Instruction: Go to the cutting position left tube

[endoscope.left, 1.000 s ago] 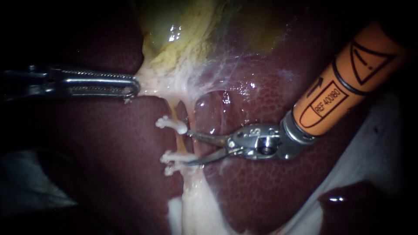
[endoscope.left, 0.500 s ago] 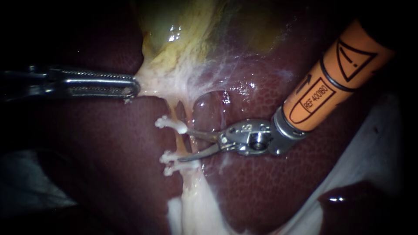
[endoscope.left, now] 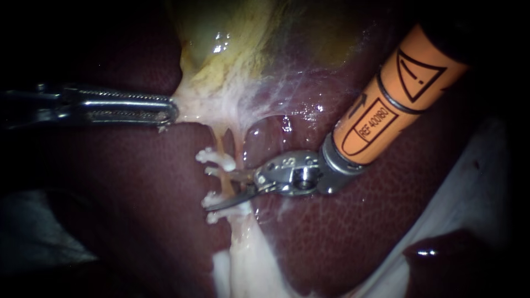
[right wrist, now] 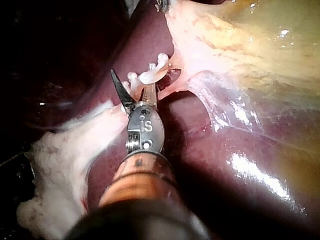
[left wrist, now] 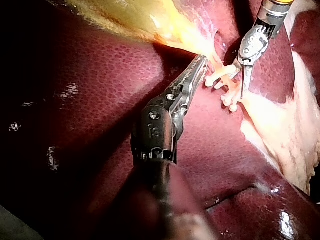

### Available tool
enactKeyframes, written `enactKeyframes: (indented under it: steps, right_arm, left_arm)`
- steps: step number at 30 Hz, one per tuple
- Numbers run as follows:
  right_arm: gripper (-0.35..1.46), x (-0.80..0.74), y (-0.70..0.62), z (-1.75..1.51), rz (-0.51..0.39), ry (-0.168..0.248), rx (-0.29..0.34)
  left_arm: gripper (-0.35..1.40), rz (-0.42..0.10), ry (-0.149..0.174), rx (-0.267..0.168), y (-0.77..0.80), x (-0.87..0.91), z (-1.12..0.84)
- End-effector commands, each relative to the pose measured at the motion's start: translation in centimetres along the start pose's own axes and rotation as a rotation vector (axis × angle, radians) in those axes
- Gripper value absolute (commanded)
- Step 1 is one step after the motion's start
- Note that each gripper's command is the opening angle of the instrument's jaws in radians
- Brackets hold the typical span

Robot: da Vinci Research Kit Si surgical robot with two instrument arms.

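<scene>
A thin yellowish tube (endoscope.left: 223, 177) runs down from the gallbladder (endoscope.left: 221, 44) over the liver (endoscope.left: 132, 221). It carries a white clip (endoscope.left: 217, 158) above and two white clips (endoscope.left: 213, 201) below. My right instrument (endoscope.left: 211, 190), on an orange shaft, has its blades open, one on each side of the tube between the upper and lower clips. The right wrist view shows the same open blades (right wrist: 134, 90) at the clips (right wrist: 154, 75). My left instrument (endoscope.left: 165, 113) is shut on pale tissue at the gallbladder's neck and holds it taut to the left, as the left wrist view (left wrist: 199, 67) also shows.
Dark red liver surrounds the tube on both sides. Pale fatty tissue (endoscope.left: 243, 259) trails below the clips. More pale fatty tissue lies at the lower right, beside the liver's edge.
My right instrument has slid left along the liver, and its open blades now straddle the tube between the clips. The left instrument and the tissue it holds have not moved.
</scene>
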Motion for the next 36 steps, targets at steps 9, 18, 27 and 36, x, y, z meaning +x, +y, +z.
enactKeyframes:
  steps: [9, 18, 27, 36]
  right_arm:
    - [1.32, 0.11, 0.05, 0.22, 0.000, 0.015, -0.009]
    - [1.39, 0.22, 0.13, 0.36, 0.001, 0.059, -0.022]
    - [1.40, 0.29, 0.10, 0.39, 0.000, 0.083, -0.018]
    - [1.44, 0.48, -0.12, 0.34, 0.031, 0.127, 0.001]
  left_arm:
    - [-0.35, -0.001, 0.000, 0.000, 0.01, 0.00, 0.03]
    - [-0.35, -0.001, 0.000, -0.002, 0.02, 0.01, 0.04]
    - [-0.35, -0.001, 0.000, -0.002, 0.02, 0.01, 0.04]
    - [-0.35, -0.001, -0.001, -0.002, 0.02, 0.00, 0.03]
